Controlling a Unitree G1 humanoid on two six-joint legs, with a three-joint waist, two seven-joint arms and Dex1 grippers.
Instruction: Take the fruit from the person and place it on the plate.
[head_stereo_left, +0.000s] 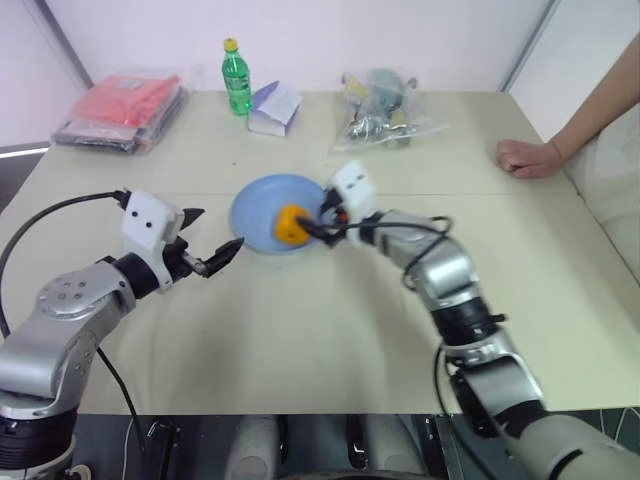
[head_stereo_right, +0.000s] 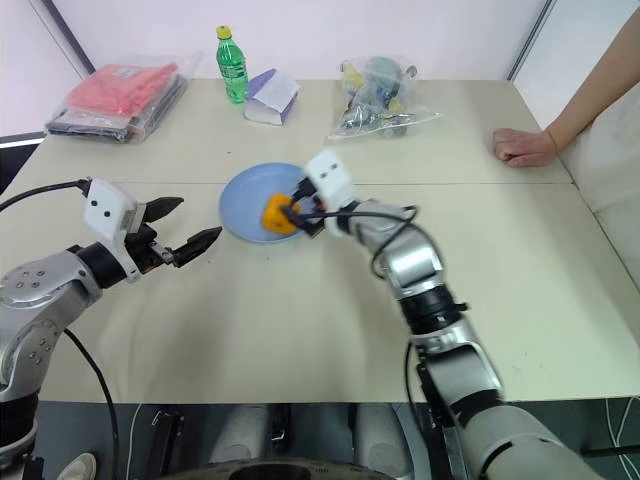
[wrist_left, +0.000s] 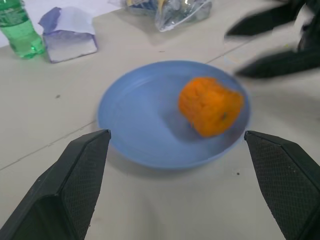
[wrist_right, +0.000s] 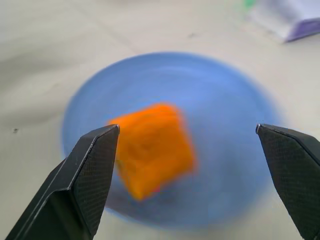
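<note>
The orange fruit (wrist_left: 210, 105) lies on the blue plate (wrist_left: 135, 125), the right gripper (head_stereo_left: 322, 222) spread wide and empty just beside it, the left gripper (head_stereo_left: 208, 243) wide nearby; a careless right finger could nudge the fruit off.

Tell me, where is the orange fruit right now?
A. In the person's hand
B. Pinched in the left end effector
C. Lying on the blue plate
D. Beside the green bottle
C: the fruit lies on the plate, with the right end effector open around it and not gripping, the left end effector open off to the side, and the person's hand resting empty on the table's far edge.
</note>
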